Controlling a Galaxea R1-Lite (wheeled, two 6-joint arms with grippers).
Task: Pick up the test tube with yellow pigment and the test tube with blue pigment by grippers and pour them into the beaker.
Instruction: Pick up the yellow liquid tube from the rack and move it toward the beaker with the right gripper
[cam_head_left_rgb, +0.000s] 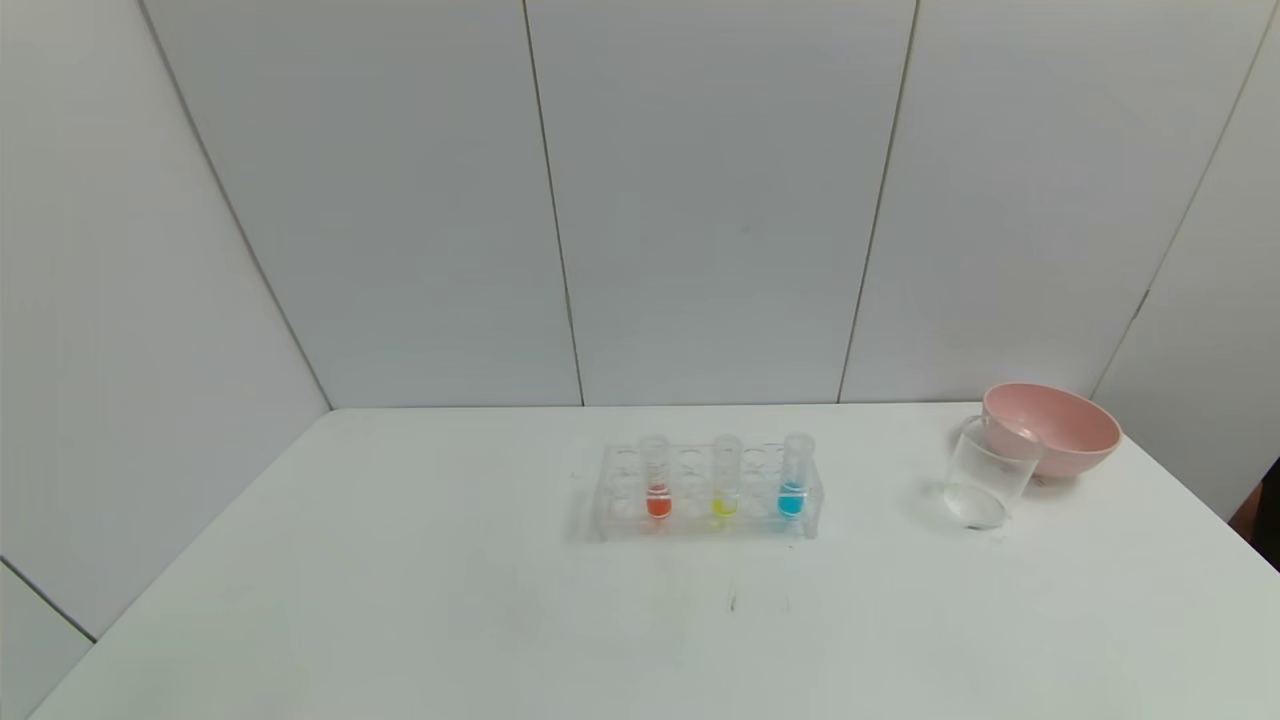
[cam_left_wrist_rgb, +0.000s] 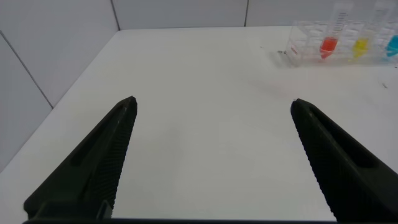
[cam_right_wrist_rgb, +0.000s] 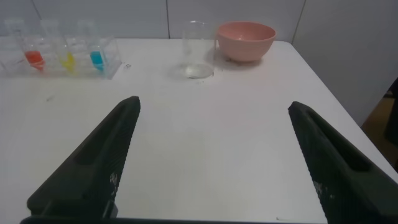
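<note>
1. Step: pre-grasp, nothing picked yet. Yellow tube (cam_head_left_rgb: 725, 478) and blue tube (cam_head_left_rgb: 794, 475) both stand upright in the clear rack (cam_head_left_rgb: 610, 500), mid-desk (cam_head_left_rgb: 400, 600); orange-red tube (cam_head_left_rgb: 656, 478) on the rack's left end, not wanted.
2. Beaker (cam_head_left_rgb: 985, 478) stands on the desk right of the rack, well apart from it, just in front of the pink bowl (cam_head_left_rgb: 1055, 430) and looking to touch it. Appears empty.
3. Left pincer (cam_left_wrist_rgb: 211, 155): spread wide, holding nothing, over bare desk w/ the rack far off. Right pincer (cam_right_wrist_rgb: 214, 155): also wide, empty, facing beaker and rack from a distance. Neither shows in the head view.
4. Next, prob.: each arm reaches to the rack, closes on its tube's upper part above the rack, lifts straight up to clear the holes. Tubes sit close together, so careful approach.
5. Writing/brands: none readable.
</note>
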